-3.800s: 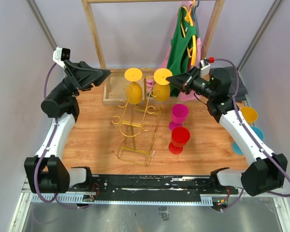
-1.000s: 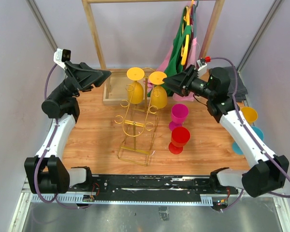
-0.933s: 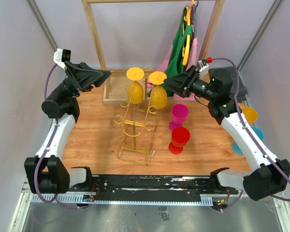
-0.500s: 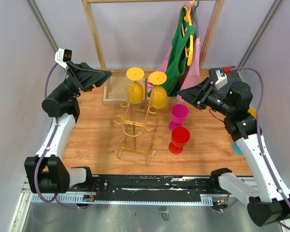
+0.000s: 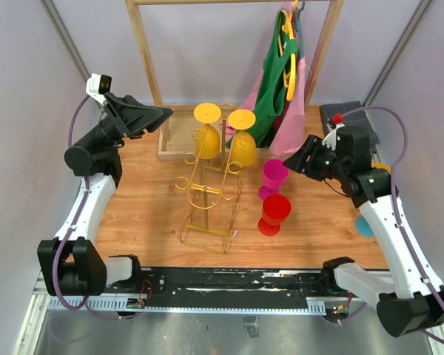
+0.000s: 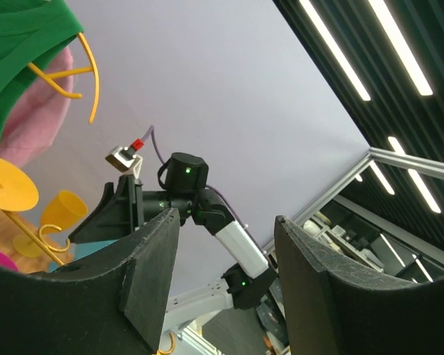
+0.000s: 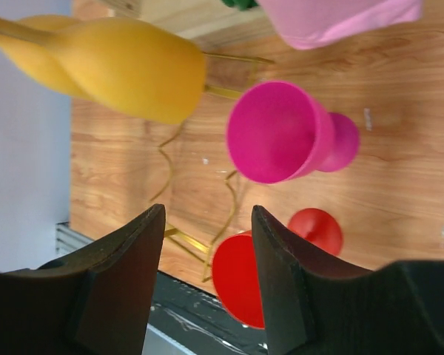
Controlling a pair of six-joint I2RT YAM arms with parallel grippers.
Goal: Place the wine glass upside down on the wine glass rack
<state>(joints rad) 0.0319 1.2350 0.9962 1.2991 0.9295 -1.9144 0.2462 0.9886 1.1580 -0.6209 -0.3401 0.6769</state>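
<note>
The wrist views show left claw (image 6: 226,222) and right claw (image 7: 207,214) parted, empty, the right facing a pink glass (image 7: 277,133).

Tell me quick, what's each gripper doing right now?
Left gripper: open, holding nothing.
Right gripper: open, holding nothing, facing the pink wine glass.
</note>
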